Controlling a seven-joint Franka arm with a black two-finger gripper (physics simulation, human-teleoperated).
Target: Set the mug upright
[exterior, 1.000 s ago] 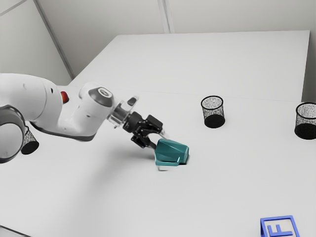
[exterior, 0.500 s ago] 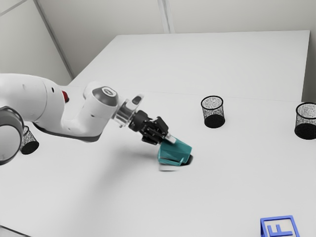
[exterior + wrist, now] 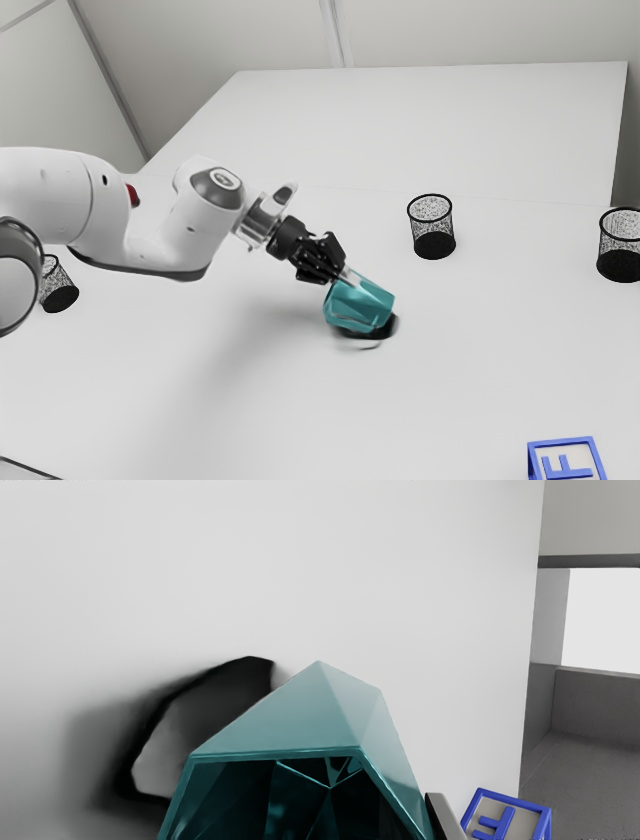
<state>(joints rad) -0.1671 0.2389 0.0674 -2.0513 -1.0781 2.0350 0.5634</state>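
The teal mug (image 3: 360, 305) is tilted, not upright, above its dark shadow on the white tabletop (image 3: 500, 350), with its mouth facing the gripper (image 3: 346, 277). The gripper is at the mug's mouth end, on the exterior view's left; I cannot tell how its jaws stand. Beyond the mug, toward the exterior view's right, is a black mesh bin (image 3: 434, 245), with a second bin (image 3: 620, 264) farther right. A blue-edged letter block (image 3: 565, 466) lies nearer that camera than the mug.

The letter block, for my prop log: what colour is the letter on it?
The letter on the block is blue; the wrist view shows it best.
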